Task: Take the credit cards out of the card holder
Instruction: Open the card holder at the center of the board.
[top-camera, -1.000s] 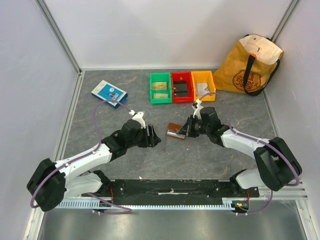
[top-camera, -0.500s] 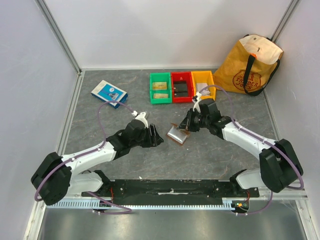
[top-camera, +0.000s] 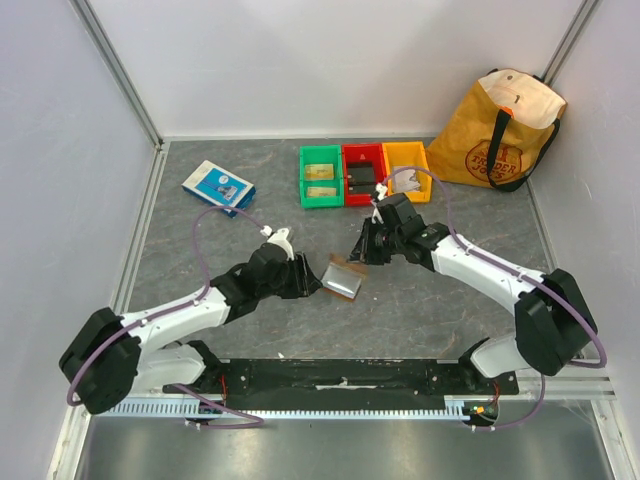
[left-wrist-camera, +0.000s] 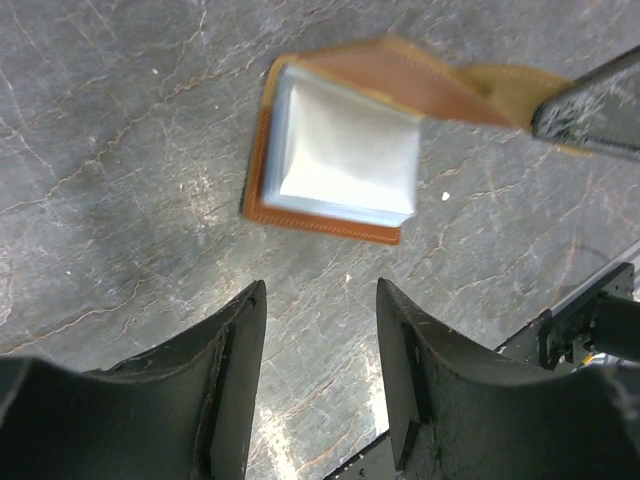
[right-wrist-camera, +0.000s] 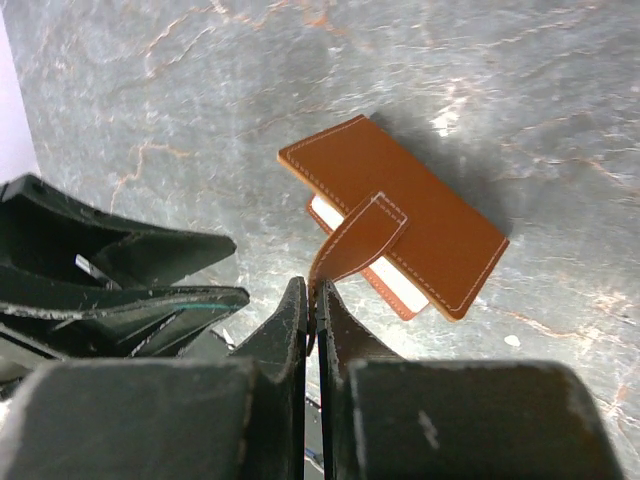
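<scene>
The brown leather card holder lies mid-table with its top flap raised, pale inner face showing. My right gripper is shut on the holder's brown strap tab, holding it up; in the right wrist view the gripper pinches the tab end above the holder. My left gripper is open and empty just left of the holder; in the left wrist view the gripper sits short of the holder's near edge. No credit card shows in the holder.
Green, red and yellow bins stand at the back; the green one holds tan-gold flat pieces. A blue-and-white flat box lies back left. A yellow tote bag stands back right.
My right gripper moved back and left, pulling the strap up so the holder's flap rose and the holder slid left. My left gripper hardly moved.
</scene>
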